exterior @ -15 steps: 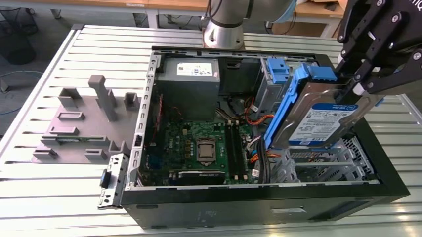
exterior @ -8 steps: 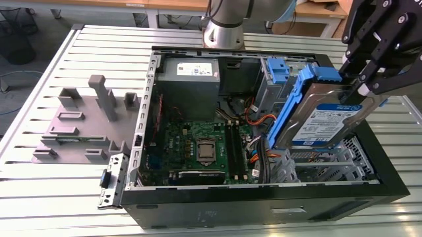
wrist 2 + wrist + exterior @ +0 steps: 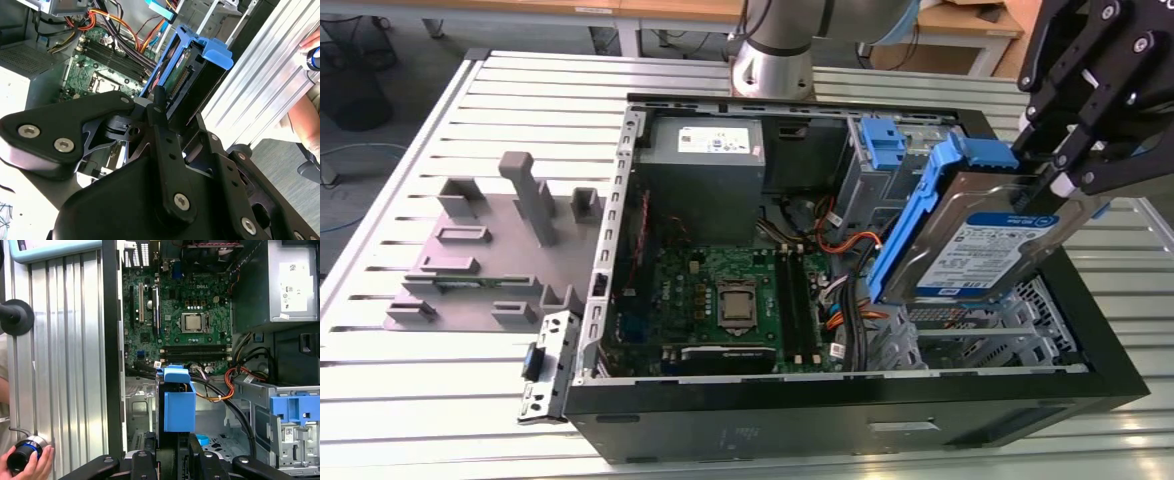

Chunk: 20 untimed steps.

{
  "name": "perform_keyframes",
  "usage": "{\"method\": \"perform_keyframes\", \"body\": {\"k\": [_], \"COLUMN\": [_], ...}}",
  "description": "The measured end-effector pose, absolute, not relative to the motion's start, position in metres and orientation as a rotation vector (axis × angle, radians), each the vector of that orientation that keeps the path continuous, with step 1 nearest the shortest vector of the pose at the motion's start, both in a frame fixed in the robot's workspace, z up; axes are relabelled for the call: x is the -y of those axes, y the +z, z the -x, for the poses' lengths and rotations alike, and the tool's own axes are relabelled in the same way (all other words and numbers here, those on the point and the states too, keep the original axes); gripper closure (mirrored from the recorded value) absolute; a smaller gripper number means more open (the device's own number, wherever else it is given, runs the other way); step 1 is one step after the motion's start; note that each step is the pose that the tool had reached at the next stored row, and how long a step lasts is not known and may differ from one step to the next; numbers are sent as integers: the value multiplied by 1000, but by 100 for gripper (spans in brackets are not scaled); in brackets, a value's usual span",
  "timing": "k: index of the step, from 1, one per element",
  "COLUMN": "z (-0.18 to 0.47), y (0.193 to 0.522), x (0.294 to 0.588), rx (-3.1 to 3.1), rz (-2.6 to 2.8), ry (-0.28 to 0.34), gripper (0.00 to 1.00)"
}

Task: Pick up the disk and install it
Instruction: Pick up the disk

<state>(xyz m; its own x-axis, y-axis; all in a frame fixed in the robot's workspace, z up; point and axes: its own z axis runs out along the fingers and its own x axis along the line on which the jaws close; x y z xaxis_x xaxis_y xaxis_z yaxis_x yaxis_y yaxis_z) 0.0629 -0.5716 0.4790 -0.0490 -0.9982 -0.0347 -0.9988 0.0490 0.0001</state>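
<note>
The disk [image 3: 981, 245] is held clear of the floor of the case [image 3: 854, 405], steeply tilted, at the exterior view's right, above the bare metal cage [image 3: 974, 335] in the near right of the interior. The jaws of the gripper [image 3: 1051, 185] are clamped on its upper end. The disk is judged rigid, dense and fairly heavy, with smooth metal faces that could slip, and shock is to be avoided. The blue plastic carrier [image 3: 914, 215] framing it is judged slightly flexible, so hold is best taken across the metal body near one end. The label is glossy white and blue. To the left, the green motherboard [image 3: 734, 300] lies flat, and orange cables [image 3: 843, 240] are seen between it and the disk. The case stands on a ribbed aluminium table [image 3: 400, 400].
</note>
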Motion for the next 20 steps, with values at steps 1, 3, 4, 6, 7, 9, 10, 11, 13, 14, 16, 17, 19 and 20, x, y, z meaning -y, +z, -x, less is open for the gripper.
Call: {"method": "perform_keyframes", "body": {"k": [1,3,4,6,7,9,10,11,13,14,16,17,19,20], "z": [-64,-65,-66,-69,-70,-72,-73,-73,-75,-76,-78,-79,-80,-81], "y": [479,478,478,478,478,477,477,476,476,475,475,474,473,473], "x": [572,572,572,572,572,572,572,573,573,573,573,573,573,573], "rx": [-2257,-2257,-2257,-2257,-2257,-2257,-2257,-2257,-2257,-2257,-2257,-2257,-2258,-2258], "rz": [2149,2149,2149,2149,2149,2149,2149,2148,2148,2148,2148,2148,2148,2148], "ry": [38,38,38,38,38,38,38,38,37,38,38,38,38,38], "gripper": [65,65,65,65,65,65,65,65,65,65,65,65,65,65]}}
